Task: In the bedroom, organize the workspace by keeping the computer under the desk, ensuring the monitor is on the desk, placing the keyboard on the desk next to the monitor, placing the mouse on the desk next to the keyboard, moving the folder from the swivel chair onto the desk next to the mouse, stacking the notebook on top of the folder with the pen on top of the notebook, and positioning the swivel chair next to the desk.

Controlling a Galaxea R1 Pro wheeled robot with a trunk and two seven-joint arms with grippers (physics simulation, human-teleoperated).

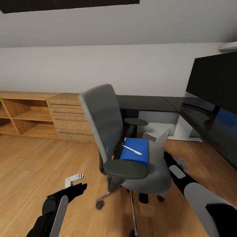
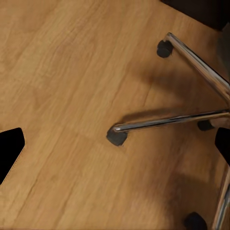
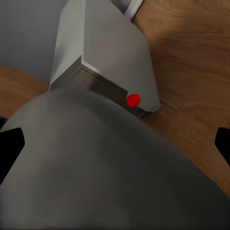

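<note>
Here the blue folder (image 1: 135,152) lies flat on the seat of the swivel chair (image 1: 126,144), and the white pen (image 1: 132,150) rests across its top. No notebook can be made out between them. The chair stands on the wooden floor (image 1: 29,164), its backrest turned toward the robot's left, just in front of the black-topped desk (image 1: 148,102). The monitor (image 1: 214,80) stands on the desk's wing at the right. The computer (image 3: 103,57), grey with a red light on its front, sits on the floor beyond the seat's edge, below the desk. A wooden drawer chest (image 1: 67,117) and open shelves (image 1: 19,115) line the wall to the left.

The left gripper (image 1: 78,184) hangs spread and empty over the floor near the chair's metal star base (image 2: 182,120). The right gripper (image 1: 171,158) is also spread, holding nothing, just beside the seat's right edge.
</note>
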